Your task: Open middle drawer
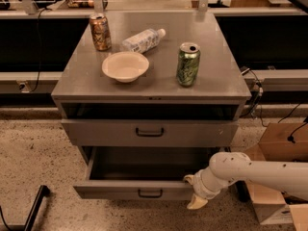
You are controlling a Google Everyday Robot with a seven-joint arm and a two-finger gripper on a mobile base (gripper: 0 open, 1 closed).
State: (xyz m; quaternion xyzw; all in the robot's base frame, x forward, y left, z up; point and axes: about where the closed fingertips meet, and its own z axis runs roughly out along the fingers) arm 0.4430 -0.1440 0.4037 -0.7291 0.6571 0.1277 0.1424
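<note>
- Evidently the opening step was under way. The wide, shallow grey metal middle drawer stood pulled well out from the grey metal bench. Its dark inside lay bare to view, and its small dark bar handle faced forward, low in the camera view.
- The white robot arm reached in from the right. Its cream-tipped tool sat at the right end of that drawer's front panel, touching it or just beside it. The tool was partly closed, but whether it was gripping the panel could not be told.
- By my judgement, some of the task was left. The next move was either a further pull straight outward, level so the drawer did not skew from being drawn at one end, or a clean release and withdrawal to the right, clear of the brown cardboard box.
- Above it, the taller-fronted grey drawer with the larger dark handle looked shut or nearly so, beneath a dark open slot under the bench top.
- Counted: two drawers in sight, each with one handle; no third, lower drawer showed.
- On the bench: two drink cans, one brown-orange can and one green can; one cream round bowl; one clear plastic bottle lying on its side.
- One arm, one tool.
</note>
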